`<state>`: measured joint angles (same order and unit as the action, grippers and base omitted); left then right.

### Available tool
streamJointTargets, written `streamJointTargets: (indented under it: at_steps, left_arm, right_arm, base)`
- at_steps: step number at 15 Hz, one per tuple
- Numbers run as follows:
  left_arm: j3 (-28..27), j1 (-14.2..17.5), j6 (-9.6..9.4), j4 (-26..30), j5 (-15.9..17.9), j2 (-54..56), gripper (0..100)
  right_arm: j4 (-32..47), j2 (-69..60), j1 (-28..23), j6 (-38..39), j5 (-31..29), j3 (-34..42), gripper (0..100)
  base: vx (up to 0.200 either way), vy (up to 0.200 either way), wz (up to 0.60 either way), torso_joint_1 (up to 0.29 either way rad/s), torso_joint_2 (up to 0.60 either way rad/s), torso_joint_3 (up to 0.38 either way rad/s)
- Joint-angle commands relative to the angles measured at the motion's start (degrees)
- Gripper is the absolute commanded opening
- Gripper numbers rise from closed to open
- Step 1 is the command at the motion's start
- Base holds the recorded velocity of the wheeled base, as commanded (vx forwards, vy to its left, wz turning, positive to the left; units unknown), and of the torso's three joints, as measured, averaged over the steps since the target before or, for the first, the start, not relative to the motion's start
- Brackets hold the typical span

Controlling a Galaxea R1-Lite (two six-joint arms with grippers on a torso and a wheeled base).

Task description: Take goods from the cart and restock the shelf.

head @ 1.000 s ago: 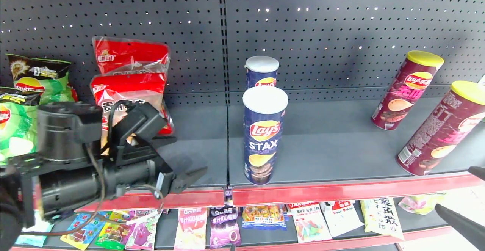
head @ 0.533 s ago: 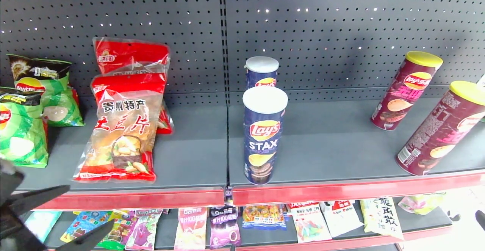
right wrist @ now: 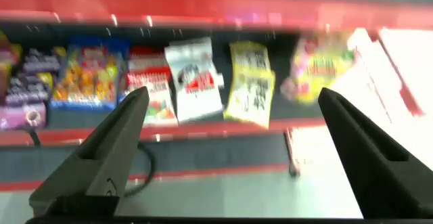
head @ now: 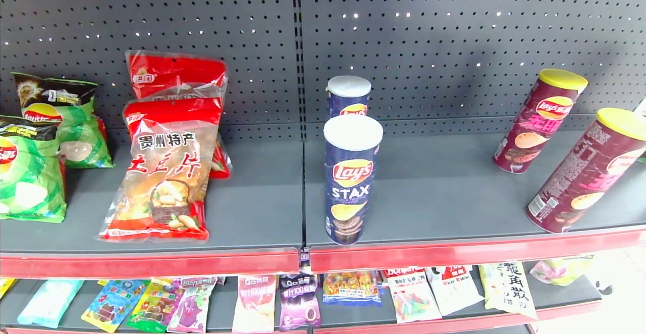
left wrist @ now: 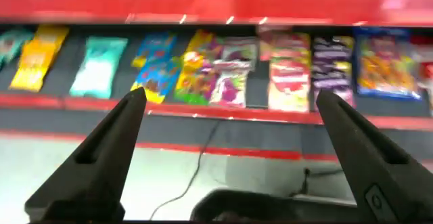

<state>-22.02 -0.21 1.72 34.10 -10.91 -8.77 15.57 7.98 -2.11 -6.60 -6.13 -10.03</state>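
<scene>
Left gripper and right gripper both gape wide, holding nothing, facing small packets on the lower shelf under a red rail. Above it (well apart from either), the red chip bag lies on the grey shelf, near a blue can.

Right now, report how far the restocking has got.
Done: red bags, blue cans and maroon cans sit on the shelf. In hand: nothing; left gripper and right gripper are open and empty. Left: the bare stretch between the can groups looks unfilled.
</scene>
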Motion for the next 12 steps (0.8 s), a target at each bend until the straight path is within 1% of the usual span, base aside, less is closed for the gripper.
streamJointTargets:
  at_steps: [1, 2, 3, 4, 5, 6, 7, 8, 9, 10, 11, 12]
  left_arm:
    - [7.5, 0.1, -0.14, -6.3, 0.9, 8.8, 100]
    - [10.6, 0.1, -0.14, -12.5, 2.8, 8.8, 100]
    - [13.1, 0.1, -0.14, -18.5, 6.3, 8.8, 100]
    - [16.6, 0.1, -0.66, -25.2, 12.0, 8.8, 100]
    - [17.8, 0.1, -1.46, -28.1, 14.0, 8.8, 100]
    - [18.2, 0.1, -1.89, -28.9, 14.4, 8.8, 100]
    - [18.2, 0.1, -1.89, -28.9, 14.4, 8.8, 100]
    - [18.4, 0.1, -1.46, -29.2, 11.2, 8.8, 100]
    - [18.4, 0.1, 0.57, -29.3, 5.3, 8.8, 100]
    - [18.4, 0.1, 3.82, -29.4, 1.9, 8.8, 100]
    - [18.6, 0.1, 4.17, -29.4, 2.1, 8.8, 100]
    - [18.8, 0.1, 4.17, -30.6, 3.8, 8.8, 100]
  right_arm:
    - [-0.1, -3.5, -0.8, 0.4, 0.2, -0.6, 100]
    - [-2.0, -4.1, 0.1, 0.6, 0.4, 1.6, 100]
    - [-6.9, -7.7, 2.1, 1.1, 0.9, 4.8, 100]
    - [-12.0, -7.6, 2.2, 4.5, 2.4, 6.7, 100]
    - [-13.6, -7.9, 2.2, 6.6, 4.0, 7.9, 100]
    - [-14.8, -8.0, 2.2, 5.3, 6.5, 8.4, 100]
    - [-15.3, -8.0, 2.2, 3.8, 7.0, 8.5, 100]
    - [-15.6, -8.0, 2.2, 3.5, 6.9, 10.0, 100]
    - [-15.5, -8.0, 2.2, 4.7, 6.8, 10.0, 100]
    - [-15.5, -8.0, 2.2, 5.6, 6.7, 10.0, 100]
    - [-15.5, -8.0, 2.2, 5.6, 6.7, 10.0, 100]
    - [-15.5, -8.0, 2.2, 5.7, 6.0, 10.0, 100]
  base:
    - [0.000, 0.000, 0.00, 0.000, 0.00, 0.000]
    - [0.000, 0.000, 0.00, 0.000, 0.00, 0.000]
    - [0.000, 0.000, 0.00, 0.000, 0.00, 0.000]
    - [0.000, 0.000, 0.00, 0.000, 0.00, 0.000]
    - [0.000, 0.000, 0.00, 0.000, 0.00, 0.000]
    - [0.000, 0.000, 0.00, 0.000, 0.00, 0.000]
    - [0.000, 0.000, 0.00, 0.000, 0.00, 0.000]
    - [0.000, 0.000, 0.00, 0.000, 0.00, 0.000]
    - [0.000, 0.000, 0.00, 0.000, 0.00, 0.000]
    - [0.000, 0.000, 0.00, 0.000, 0.00, 0.000]
    - [0.000, 0.000, 0.00, 0.000, 0.00, 0.000]
    - [0.000, 0.000, 0.00, 0.000, 0.00, 0.000]
